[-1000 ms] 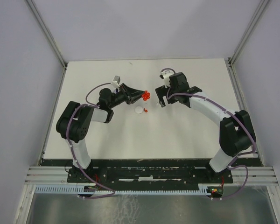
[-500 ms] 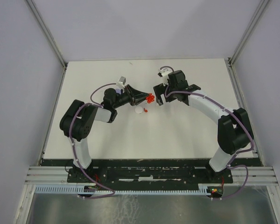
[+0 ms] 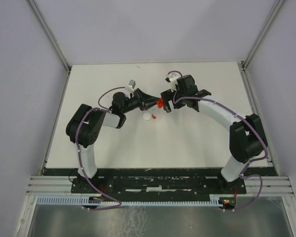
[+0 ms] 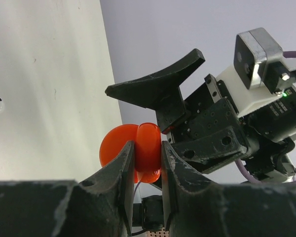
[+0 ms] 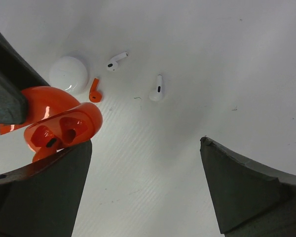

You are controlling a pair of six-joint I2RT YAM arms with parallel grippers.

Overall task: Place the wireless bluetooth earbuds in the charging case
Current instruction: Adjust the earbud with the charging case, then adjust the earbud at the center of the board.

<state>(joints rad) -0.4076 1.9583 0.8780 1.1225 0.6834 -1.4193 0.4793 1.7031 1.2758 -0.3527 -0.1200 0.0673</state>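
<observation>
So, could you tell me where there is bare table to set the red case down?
Bare table runs along the near edge between the arm bases, and across both far corners. The centre is crowded: the left fingers grip the red case beside the open right fingers, close to the white disc, red earbud and white earbuds.

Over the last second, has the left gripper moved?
Yes. The left gripper, shut on the red charging case, has shifted right, away from the white case on the table, toward the open right gripper.
</observation>
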